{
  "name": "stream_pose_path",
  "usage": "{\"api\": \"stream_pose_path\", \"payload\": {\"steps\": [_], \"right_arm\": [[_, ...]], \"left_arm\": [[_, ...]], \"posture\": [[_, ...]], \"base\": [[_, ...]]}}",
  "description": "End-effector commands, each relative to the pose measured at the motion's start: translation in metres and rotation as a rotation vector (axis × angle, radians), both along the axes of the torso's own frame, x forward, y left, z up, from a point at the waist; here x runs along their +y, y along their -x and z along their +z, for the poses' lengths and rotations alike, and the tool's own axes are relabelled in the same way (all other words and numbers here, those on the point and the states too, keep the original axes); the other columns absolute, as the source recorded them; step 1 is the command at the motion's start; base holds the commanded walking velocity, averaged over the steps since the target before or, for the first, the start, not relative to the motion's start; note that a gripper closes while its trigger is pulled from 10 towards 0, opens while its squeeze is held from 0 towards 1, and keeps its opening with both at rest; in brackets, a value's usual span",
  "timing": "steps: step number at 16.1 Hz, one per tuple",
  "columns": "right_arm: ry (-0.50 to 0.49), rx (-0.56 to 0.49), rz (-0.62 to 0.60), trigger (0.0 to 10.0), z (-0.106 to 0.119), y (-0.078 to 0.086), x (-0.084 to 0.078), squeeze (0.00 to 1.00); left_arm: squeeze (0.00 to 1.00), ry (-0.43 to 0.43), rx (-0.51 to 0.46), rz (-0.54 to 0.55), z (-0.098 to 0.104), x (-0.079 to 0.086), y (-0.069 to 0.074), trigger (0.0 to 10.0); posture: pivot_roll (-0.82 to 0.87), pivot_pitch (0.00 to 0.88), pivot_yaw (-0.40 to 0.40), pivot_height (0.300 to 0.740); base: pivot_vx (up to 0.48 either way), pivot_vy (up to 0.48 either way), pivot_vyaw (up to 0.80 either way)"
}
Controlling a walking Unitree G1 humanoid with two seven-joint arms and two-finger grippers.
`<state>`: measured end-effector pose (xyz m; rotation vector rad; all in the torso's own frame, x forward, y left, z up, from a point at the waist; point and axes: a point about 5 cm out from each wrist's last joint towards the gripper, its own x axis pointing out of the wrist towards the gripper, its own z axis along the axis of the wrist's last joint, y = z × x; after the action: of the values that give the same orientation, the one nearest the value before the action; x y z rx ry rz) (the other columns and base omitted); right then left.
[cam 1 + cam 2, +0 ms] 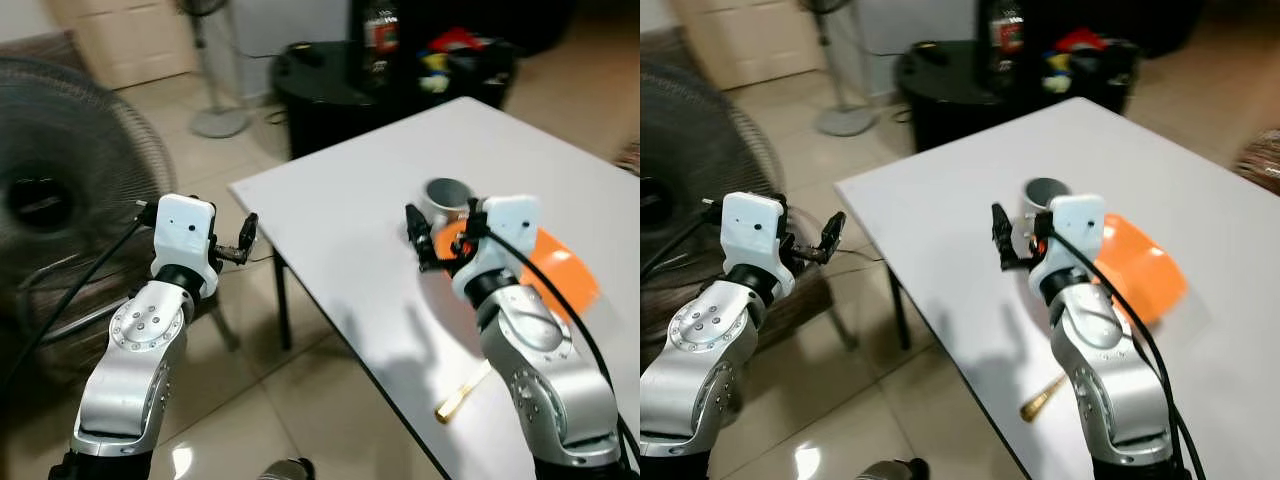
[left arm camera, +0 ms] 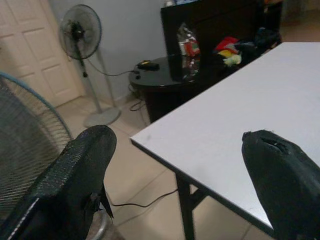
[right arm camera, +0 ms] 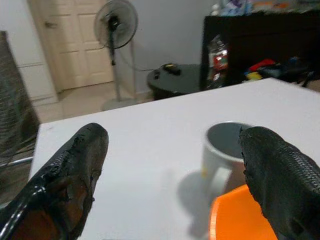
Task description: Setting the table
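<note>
White table [image 1: 350, 260] with three items already on it, grouped toward the right: a grey-white mug [image 1: 447, 199], an orange bowl or plate [image 1: 560, 268] touching or just beside it on the near right, and, nearer the robot at the table's near edge, a slim utensil with a brass-coloured end [image 1: 462, 391], whose kind cannot be told. No orderly place setting can be made out, so the task is judged to be in progress, with arranging and possibly further items left to do. The right gripper [image 1: 428, 238] hovers above the tabletop just near-left of the mug, jaws parted and holding nothing; in the right wrist view the mug [image 3: 224, 150] sits between its two fingers [image 3: 70, 175], further out. The left gripper [image 1: 240, 243] is held off the table's left edge, over the tiled floor [image 1: 250, 400], jaws likewise spread and empty. Materials: the tabletop is matte, smooth and flat with a sharp square edge; the mug looks like glazed ceramic, cylindrical, dark inside, with a handle facing the gripper; the orange piece appears to be glossy plastic with a rounded rim; the gripper fingers are black with a rough, grainy surface. A wire-caged floor fan [image 1: 60, 200] stands at the far left.
</note>
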<state>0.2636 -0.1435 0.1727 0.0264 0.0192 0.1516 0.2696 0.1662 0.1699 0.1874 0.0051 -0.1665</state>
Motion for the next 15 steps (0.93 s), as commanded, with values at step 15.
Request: {"api": "stream_pose_path", "payload": {"steps": [15], "right_arm": [[-0.001,-0.088,-0.054,10.0,0.0088,-0.0022,-0.0048,1.00]], "left_arm": [[0.00,0.016,0.033,-0.054,-0.0028,-0.0041,0.0044,10.0]], "posture": [[0.13,0.000,0.045,0.740]], "base": [[0.000,0.000,0.80]]}}
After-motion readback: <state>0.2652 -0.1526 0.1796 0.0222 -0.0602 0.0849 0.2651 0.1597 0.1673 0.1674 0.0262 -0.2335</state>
